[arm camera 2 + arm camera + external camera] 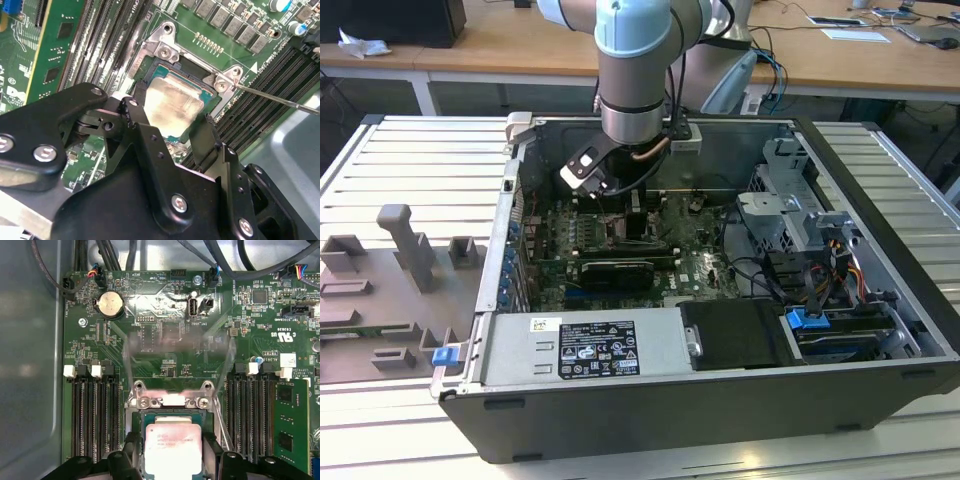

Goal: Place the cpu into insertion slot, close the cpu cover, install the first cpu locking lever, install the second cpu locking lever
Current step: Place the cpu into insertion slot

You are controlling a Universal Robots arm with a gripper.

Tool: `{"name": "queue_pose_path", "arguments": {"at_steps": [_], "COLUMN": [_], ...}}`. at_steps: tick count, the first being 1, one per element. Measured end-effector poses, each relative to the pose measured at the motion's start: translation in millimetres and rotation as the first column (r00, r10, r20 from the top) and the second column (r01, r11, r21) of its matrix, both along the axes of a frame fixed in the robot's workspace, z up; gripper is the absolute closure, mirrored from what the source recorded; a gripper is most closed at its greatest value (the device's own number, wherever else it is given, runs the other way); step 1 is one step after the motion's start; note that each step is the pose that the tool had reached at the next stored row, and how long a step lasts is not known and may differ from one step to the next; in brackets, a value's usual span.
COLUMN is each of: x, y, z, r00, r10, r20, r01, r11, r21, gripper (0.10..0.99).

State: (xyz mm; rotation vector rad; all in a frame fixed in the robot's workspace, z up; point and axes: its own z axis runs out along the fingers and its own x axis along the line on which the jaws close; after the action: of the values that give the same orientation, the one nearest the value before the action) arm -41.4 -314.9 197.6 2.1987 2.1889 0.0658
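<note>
**Exterior view:** the arm reaches straight down into the open computer case (880, 230), with the gripper (623, 225) low over the motherboard (700, 265).

**Second wrist view:** the gripper grasps the cpu (172, 105) by two opposite edges. The chip lies flat, directly beneath the hand and inside the metal rim of the insertion slot (162, 47), its sides square with that rim. A thin lever (280, 100) stands free beside the slot.

**First wrist view:** the cpu sits between the fingers (131, 452). The cpu cover (175, 342), a blurred frame, appears raised clear of the chip.
</note>
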Motion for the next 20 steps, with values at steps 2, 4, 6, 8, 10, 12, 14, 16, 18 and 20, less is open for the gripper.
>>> {"name": "queue_pose_path", "arguments": {"at_steps": [2, 4, 6, 8, 10, 12, 14, 16, 18, 20], "x": [0.0, 0.0, -0.1, 0.0, 0.0, 0.0, 0.0, 0.0, 0.0, 0.0], "y": [0.0, 0.0, 0.0, 0.0, 0.0, 0.0, 0.0, 0.0, 0.0, 0.0], "z": [0.1, 0.5, 1.9, 3.3, 5.5, 8.1, 11.0, 12.7, 13.3, 14.4], "r00": [1.0000, 1.0000, 1.0000, 1.0000, 1.0000, 1.0000, 1.0000, 1.0000, 1.0000, 1.0000], "r10": [0.000, 0.000, 0.000, -0.001, -0.002, -0.002, -0.002, -0.002, -0.002, -0.002], "r20": [-0.0001, -0.0003, -0.0003, -0.0005, -0.0013, -0.0030, -0.0054, -0.0073, -0.0083, -0.0092], "r01": [0.000, 0.000, 0.000, 0.001, 0.002, 0.002, 0.002, 0.002, 0.002, 0.002], "r11": [1.0000, 1.0000, 1.0000, 1.0000, 1.0000, 1.0000, 1.0000, 1.0000, 1.0000, 1.0000], "r21": [0.000, 0.000, 0.000, 0.000, 0.000, 0.000, 0.000, 0.000, 0.000, 0.000], "gripper": [0.471, 0.471, 0.471, 0.471, 0.471, 0.471, 0.486, 0.616, 0.675, 0.796]}}
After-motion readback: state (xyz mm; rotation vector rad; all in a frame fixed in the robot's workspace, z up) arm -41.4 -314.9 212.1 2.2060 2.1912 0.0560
